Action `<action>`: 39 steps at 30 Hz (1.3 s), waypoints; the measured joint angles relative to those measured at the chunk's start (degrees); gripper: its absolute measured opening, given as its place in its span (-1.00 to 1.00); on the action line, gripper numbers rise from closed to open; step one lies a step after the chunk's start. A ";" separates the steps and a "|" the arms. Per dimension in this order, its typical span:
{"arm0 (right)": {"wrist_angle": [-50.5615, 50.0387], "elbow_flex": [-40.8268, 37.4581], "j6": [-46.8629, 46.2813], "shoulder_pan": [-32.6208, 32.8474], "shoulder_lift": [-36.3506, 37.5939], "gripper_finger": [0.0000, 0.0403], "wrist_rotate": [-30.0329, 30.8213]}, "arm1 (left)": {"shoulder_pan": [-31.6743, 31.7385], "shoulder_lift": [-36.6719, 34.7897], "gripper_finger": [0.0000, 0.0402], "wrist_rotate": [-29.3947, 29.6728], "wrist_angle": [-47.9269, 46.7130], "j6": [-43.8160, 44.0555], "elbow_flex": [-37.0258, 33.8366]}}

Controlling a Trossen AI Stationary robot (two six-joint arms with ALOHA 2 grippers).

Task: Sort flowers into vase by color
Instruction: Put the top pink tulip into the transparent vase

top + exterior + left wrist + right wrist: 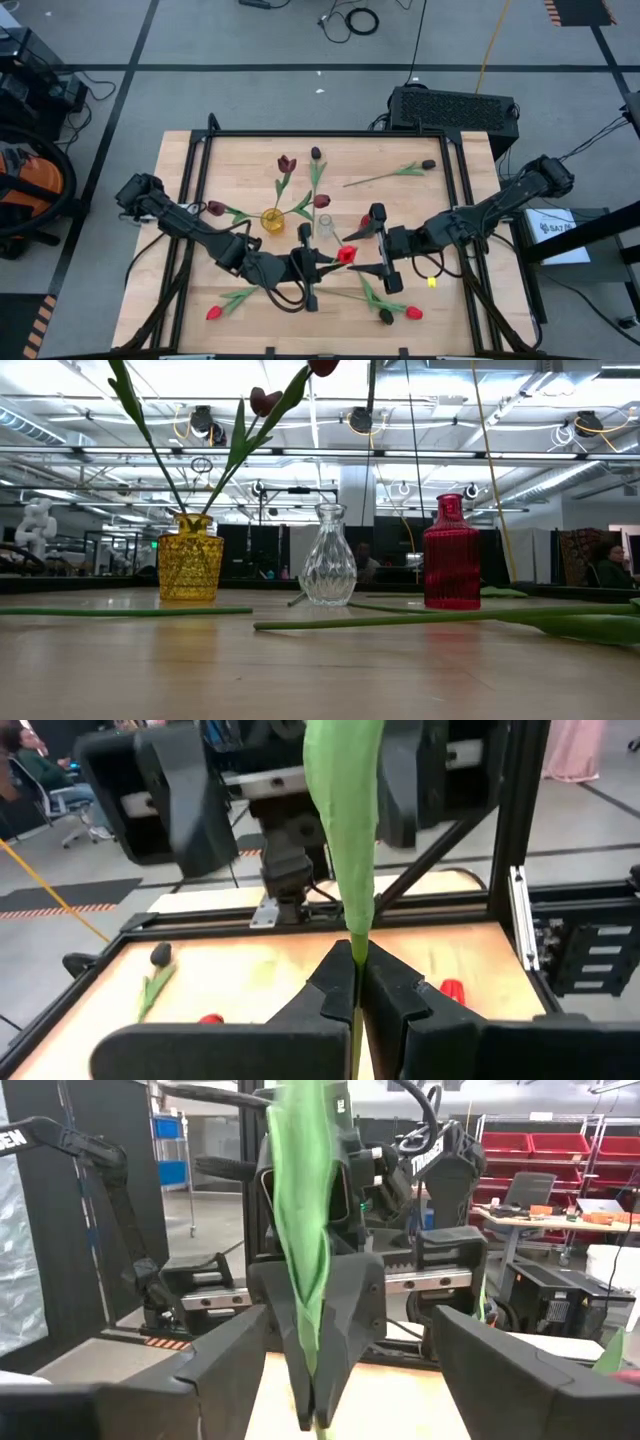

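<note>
At the lower centre of the high view, the left gripper pinches the thin green stem of a bright red artificial tulip, while the right gripper, just right of it, stands spread with its fingers apart around the flower. Farther up sit a yellow glass vase holding dark maroon tulips, a clear glass vase and a red glass vase, with loose tulips scattered on the wooden table.

Three vases stand on the table: one yellow vase, one clear glass vase, one red vase. Nine tulips are visible: three bright red, six dark maroon or near-black. There are two grippers.
</note>
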State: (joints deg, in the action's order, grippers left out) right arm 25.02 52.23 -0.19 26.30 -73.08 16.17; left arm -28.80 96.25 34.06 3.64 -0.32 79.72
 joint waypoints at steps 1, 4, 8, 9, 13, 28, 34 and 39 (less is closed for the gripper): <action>-0.02 0.00 0.00 -0.10 -0.03 0.36 -0.01 | 0.02 -0.01 -0.96 0.02 0.22 0.00 0.00; 0.05 0.00 -0.69 -0.51 -0.04 0.36 -0.02 | 0.31 -0.04 -0.96 0.02 0.25 -0.02 0.00; 0.39 0.00 -1.62 -1.22 -0.65 0.36 0.01 | 0.90 -0.04 -0.96 0.04 -0.02 0.00 0.00; 0.49 0.00 -1.70 -1.26 -0.91 0.36 0.01 | 1.05 -0.04 -0.96 0.04 -0.16 0.01 0.00; 1.00 0.00 -1.34 -1.48 -1.54 0.36 -0.03 | 1.14 -0.04 -0.95 0.07 -0.43 0.02 0.00; 4.71 0.00 -2.16 -4.08 -4.83 0.08 -3.20 | 1.79 -0.04 -0.95 0.24 -1.61 0.05 0.00; 4.22 0.00 -2.83 -4.68 -4.33 -0.29 -3.33 | 1.77 -0.04 -0.95 0.53 -1.64 0.09 0.00; 4.33 0.00 -4.89 -4.68 -4.24 -0.75 -4.78 | 1.73 -0.04 -0.94 1.62 -1.80 1.44 0.00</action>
State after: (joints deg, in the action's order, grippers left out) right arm 29.34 52.23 -5.08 21.63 -77.32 11.40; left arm -27.07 96.20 35.68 1.83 1.12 79.72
